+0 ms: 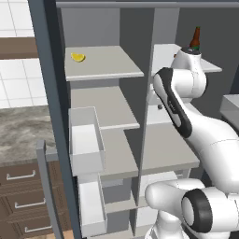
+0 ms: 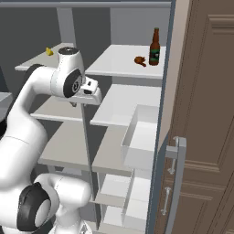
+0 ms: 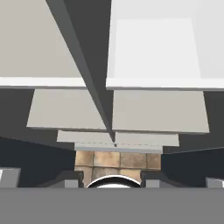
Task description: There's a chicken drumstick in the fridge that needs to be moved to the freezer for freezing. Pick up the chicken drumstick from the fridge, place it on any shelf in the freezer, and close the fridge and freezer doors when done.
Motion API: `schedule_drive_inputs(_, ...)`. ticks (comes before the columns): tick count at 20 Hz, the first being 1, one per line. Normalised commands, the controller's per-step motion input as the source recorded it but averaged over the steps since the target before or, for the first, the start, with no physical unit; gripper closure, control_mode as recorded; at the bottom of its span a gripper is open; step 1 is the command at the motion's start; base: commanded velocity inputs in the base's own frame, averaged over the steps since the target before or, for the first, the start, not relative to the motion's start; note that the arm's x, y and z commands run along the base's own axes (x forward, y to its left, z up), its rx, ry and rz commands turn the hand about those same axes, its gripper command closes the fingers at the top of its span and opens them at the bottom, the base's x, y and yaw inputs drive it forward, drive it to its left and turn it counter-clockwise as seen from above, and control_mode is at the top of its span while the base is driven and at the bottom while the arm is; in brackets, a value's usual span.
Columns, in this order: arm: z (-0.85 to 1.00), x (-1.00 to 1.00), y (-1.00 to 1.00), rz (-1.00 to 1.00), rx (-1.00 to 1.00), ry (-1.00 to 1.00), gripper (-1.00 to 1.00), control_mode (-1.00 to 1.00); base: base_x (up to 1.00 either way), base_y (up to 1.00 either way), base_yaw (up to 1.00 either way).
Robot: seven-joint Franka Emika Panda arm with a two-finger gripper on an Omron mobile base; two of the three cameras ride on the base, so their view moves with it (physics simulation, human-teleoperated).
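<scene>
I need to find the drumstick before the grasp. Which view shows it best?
The right base view: the drumstick lies in plain sight on the top fridge shelf, left of the bottle. In the left base view the arm covers that spot; the hand view looks down past lower shelves.

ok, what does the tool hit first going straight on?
Probably a lower shelf or the divider's front edge: the tool points down and in toward the shelves. Depth is unclear.
</scene>
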Motion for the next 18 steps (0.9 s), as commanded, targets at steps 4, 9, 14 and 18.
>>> schedule_drive_inputs(4, 0.00, -0.21, 0.01, 0.02, 0.00, 0.00, -1.00, -1.00, 0.00, 0.00, 0.00)
schedule_drive_inputs(9, 0.01, -0.49, 0.02, 0.06, 0.00, -0.05, -1.00, -1.00, 0.00, 0.00, 0.00)
schedule_drive_inputs(14, 0.33, -0.40, -0.08, 0.14, 0.00, -0.24, -1.00, -1.00, 0.00, 0.00, 0.00)
schedule_drive_inputs(18, 0.45, -0.25, -0.24, 0.12, 0.00, -0.20, -1.00, -1.00, 0.00, 0.00, 0.00)
